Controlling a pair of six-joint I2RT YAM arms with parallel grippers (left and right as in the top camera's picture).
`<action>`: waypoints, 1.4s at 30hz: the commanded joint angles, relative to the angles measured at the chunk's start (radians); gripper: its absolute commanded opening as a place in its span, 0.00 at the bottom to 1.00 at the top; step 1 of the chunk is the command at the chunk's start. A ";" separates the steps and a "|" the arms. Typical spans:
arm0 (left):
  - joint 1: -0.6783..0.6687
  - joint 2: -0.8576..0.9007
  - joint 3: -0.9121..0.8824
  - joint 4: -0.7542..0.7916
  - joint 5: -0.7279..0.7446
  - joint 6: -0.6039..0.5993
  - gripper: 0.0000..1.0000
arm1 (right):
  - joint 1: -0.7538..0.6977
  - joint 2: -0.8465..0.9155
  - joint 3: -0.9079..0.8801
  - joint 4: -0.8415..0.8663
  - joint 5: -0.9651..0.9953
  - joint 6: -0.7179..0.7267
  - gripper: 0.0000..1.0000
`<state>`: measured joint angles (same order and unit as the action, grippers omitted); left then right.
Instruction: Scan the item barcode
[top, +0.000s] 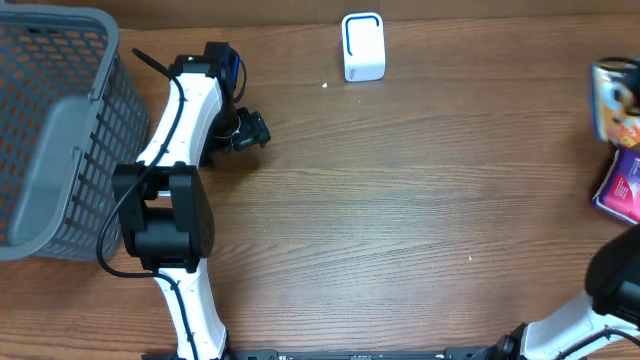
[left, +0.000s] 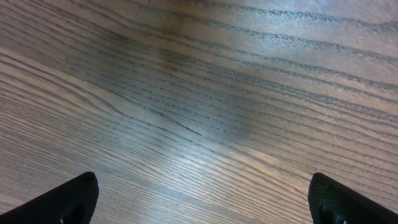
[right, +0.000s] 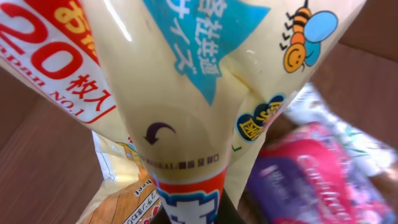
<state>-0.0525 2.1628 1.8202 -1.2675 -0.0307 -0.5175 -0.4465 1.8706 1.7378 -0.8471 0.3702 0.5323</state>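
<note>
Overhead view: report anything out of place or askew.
Nothing looks spilled or damaged. The yellow packet and purple packet are crowded at the right edge, half out of frame; the white scanner and grey basket look in order.

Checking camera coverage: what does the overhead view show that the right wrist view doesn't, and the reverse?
Overhead only: the basket, the white scanner and the left arm. Right wrist only: the print on the yellow packet close up, including a bee. Both: the yellow packet and the purple packet beside it.
</note>
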 joint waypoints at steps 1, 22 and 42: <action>-0.002 0.008 -0.001 0.001 0.005 0.016 1.00 | -0.097 -0.007 -0.030 0.010 0.007 0.099 0.08; -0.002 0.008 -0.001 -0.007 0.005 0.016 1.00 | -0.214 0.026 -0.035 -0.005 -0.138 0.122 0.93; -0.002 0.008 -0.001 0.032 0.006 0.015 1.00 | -0.067 -0.533 -0.049 -0.423 -0.589 0.019 0.95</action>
<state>-0.0525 2.1628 1.8202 -1.2495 -0.0307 -0.5175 -0.5732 1.4380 1.6974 -1.2472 -0.1879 0.6109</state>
